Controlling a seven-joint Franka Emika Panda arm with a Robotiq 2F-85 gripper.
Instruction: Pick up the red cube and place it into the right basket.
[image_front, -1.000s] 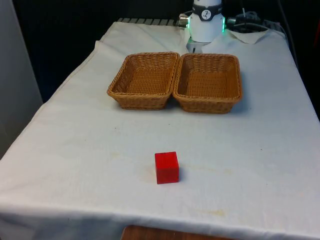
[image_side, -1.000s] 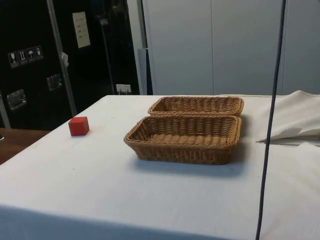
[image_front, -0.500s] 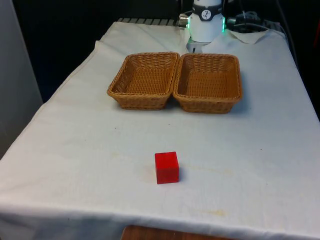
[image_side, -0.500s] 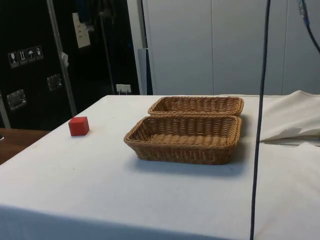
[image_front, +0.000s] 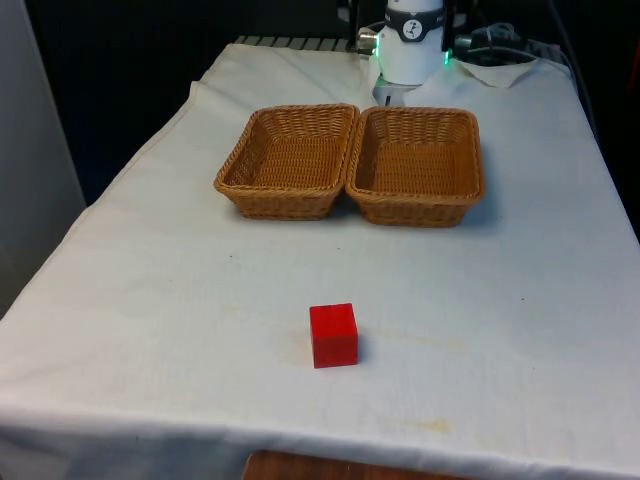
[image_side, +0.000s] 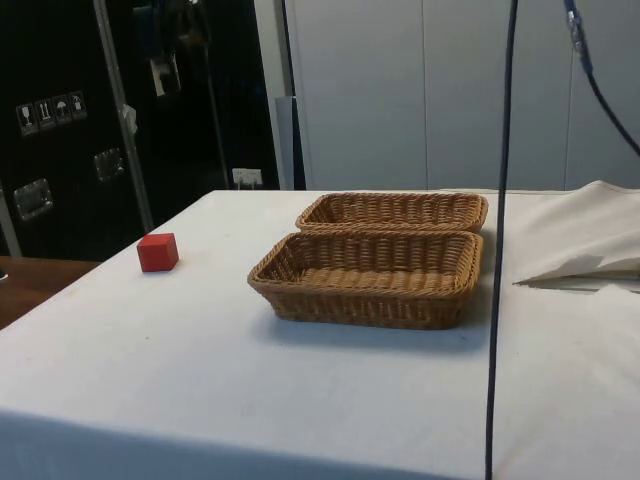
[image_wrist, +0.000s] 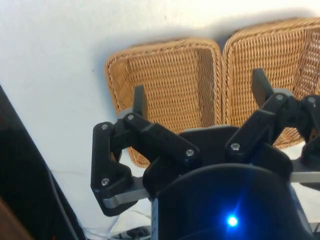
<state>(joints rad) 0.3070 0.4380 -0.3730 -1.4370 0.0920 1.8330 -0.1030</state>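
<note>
Right now the two baskets sit side by side on the white cloth (image_front: 150, 300), so close that their long edges touch. Both are woven and brown, with low walls, and both have nothing in them. You can see the bare woven floor of each one.

From the front, one basket (image_front: 288, 160) is on the front view's left and the other basket (image_front: 417, 165) is on the front view's right. They are at the far end of the table, near the robot's white base (image_front: 411, 45). From the side, one basket sits in front of the other, and their insides look bare there too.

The red cube (image_front: 333, 335) sits by itself on the cloth, well apart from the baskets, near the table's front edge. It rests flat. In the side view it is off to the picture's left of the baskets, close to the table's edge.

The gripper (image_wrist: 200, 95) hangs high over the baskets. Its two black fingers (image_wrist: 138, 102) are spread wide apart. Nothing is between them, and they hold nothing. Below them you can see one basket and a part of the other one.

A dark cable (image_side: 500, 240) hangs down in the side view.
</note>
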